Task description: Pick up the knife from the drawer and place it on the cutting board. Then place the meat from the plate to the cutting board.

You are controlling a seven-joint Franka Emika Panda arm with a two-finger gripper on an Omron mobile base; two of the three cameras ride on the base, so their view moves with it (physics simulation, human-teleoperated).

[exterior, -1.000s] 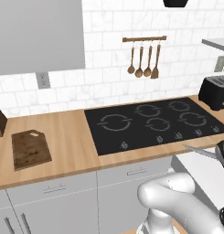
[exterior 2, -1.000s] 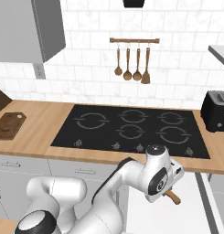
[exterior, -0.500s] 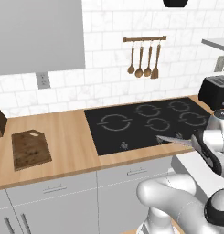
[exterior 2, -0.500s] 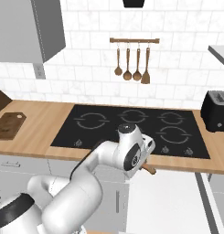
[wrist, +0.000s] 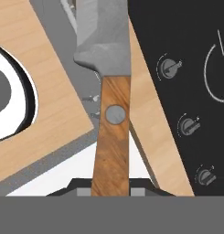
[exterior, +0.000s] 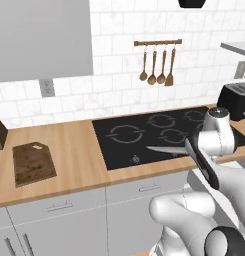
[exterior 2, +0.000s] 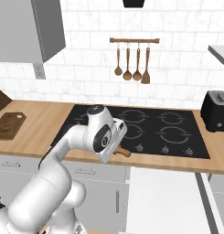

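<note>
Hand (exterior: 190, 149) clamped on knife (wrist: 107, 87) handle, blade level above the hob's (exterior: 144, 142) front edge

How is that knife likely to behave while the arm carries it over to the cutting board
The knife looks rigid, so the blade should not droop. The tool grips the wooden handle near its end, leaving the long blade cantilevered over the cooktop; it may pivot in the grip. The smooth handle could slip slightly.

Wooden counter (exterior: 74, 150), cutting board (exterior: 33, 163), toaster (exterior: 236, 100)
</note>
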